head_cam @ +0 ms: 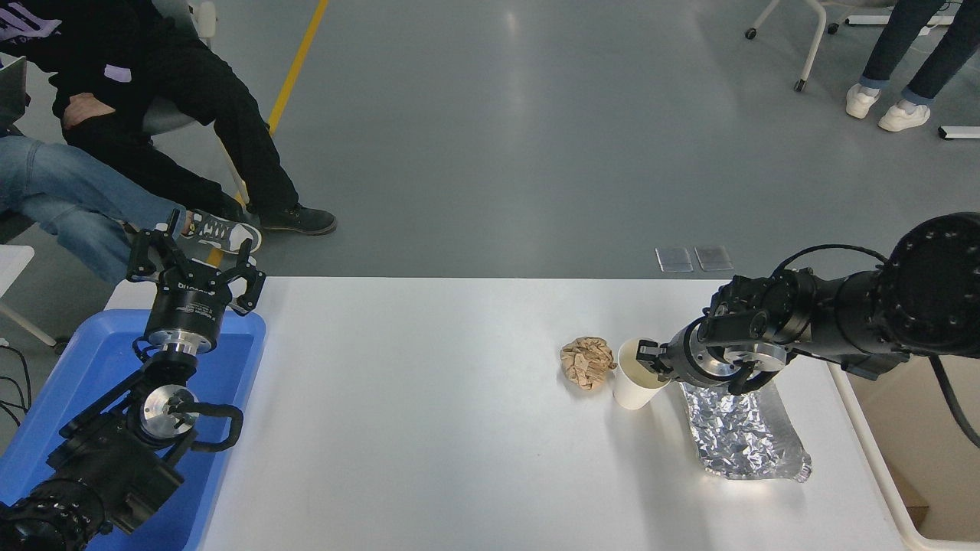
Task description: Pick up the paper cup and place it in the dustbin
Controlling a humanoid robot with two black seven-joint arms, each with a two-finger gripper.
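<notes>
The paper cup (pixel 634 379) stands on the white tabletop (pixel 429 428), tipped a little to the left, with the crumpled brown paper ball (pixel 586 362) just beside it on the left and the silver foil tray (pixel 741 436) to its right. The right pincer (pixel 651 360) reaches in from the right edge and sits at the cup's rim, one finger seemingly inside the mouth; whether it is actually pinching the wall cannot be told from this angle. The beige dustbin (pixel 873 451) stands off the tabletop's right edge. The left pincer (pixel 191 264), fingers spread, is parked above the blue tub (pixel 84 367) at lower left.
</notes>
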